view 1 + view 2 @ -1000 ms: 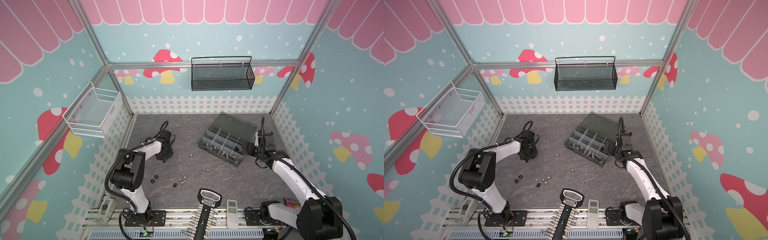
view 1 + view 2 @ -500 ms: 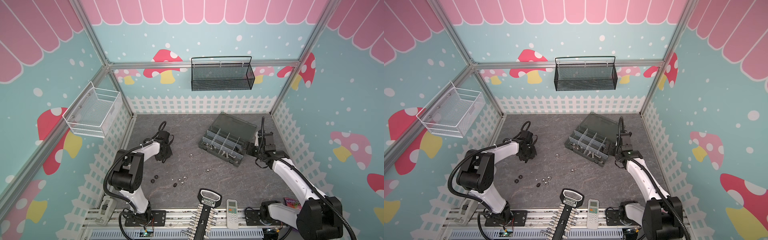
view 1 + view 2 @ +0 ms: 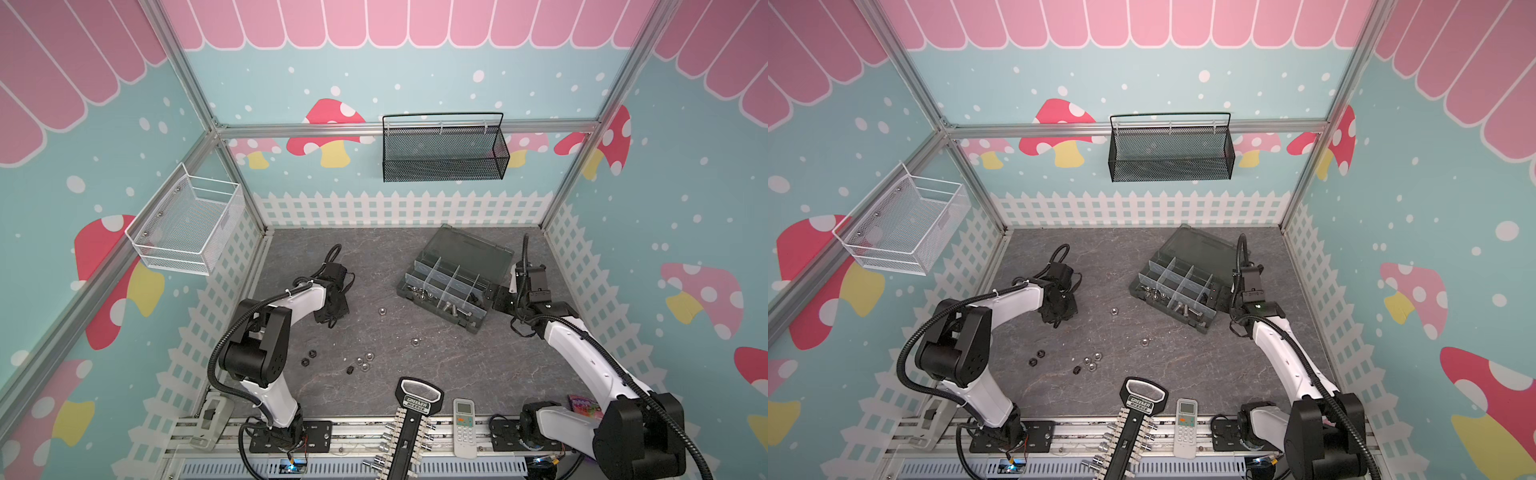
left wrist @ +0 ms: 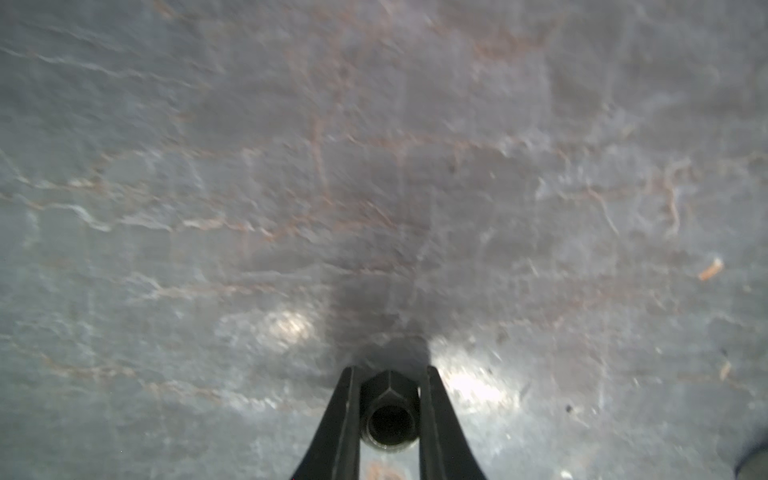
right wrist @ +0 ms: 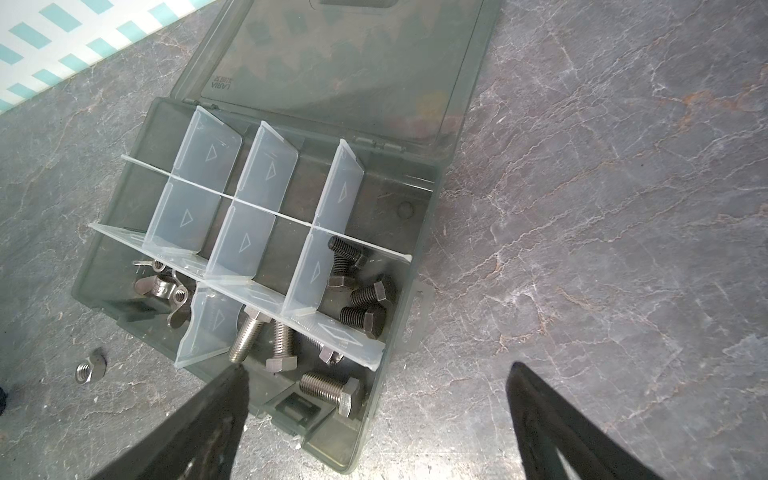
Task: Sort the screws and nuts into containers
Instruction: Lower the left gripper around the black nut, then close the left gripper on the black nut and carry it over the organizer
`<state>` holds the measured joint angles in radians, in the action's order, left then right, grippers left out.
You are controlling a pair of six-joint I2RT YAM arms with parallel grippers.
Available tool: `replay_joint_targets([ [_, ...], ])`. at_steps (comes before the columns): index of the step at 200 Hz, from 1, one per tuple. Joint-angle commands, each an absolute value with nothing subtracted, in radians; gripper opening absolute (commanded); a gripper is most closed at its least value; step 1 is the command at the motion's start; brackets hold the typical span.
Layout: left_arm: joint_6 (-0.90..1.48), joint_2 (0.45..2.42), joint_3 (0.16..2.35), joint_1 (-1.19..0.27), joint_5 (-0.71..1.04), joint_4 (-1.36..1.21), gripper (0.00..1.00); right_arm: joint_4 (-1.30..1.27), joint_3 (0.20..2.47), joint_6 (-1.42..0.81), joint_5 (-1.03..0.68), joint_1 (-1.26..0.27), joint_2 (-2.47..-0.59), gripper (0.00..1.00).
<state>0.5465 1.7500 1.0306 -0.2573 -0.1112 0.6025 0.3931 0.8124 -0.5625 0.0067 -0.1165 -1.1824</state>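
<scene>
Our left jaws clench a black hex nut [image 4: 389, 411] over the grey stone-patterned bench [image 3: 457, 374] at nine o'clock. Our right jaws gape empty beside the dark grey translucent plastic organiser box [image 5: 395, 195] at two o'clock, which holds silver and black screws [image 5: 368, 296]. Small silver and black nuts [image 3: 365, 365] lie unsorted near six o'clock.

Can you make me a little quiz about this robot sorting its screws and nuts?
1. True or false: the left gripper is pinching a black nut.
2. Pick one: the right gripper is A) open and holding nothing, or B) shut on a screw.
3. Fill in the gap: the black screws lie inside the ___.

Key: 1 true. 2 A. 3 box.
</scene>
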Motion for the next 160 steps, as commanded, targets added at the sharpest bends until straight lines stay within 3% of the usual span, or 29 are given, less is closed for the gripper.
replay_joint_targets([
  [1, 0.566, 1.724, 1.062, -0.311, -0.097, 0.663, 0.15, 0.386, 0.802, -0.575, 0.008, -0.112, -1.181, 0.98],
  [81, 0.612, 1.716, 1.28, -0.547, -0.08, 0.591, 0.13, 0.371, 0.797, -0.584, 0.011, -0.112, -1.162, 0.98],
  [160, 0.599, 2.026, 1.682, -0.694, -0.054, 0.505, 0.13, 0.356, 0.782, -0.594, 0.02, -0.111, -1.121, 0.98],
])
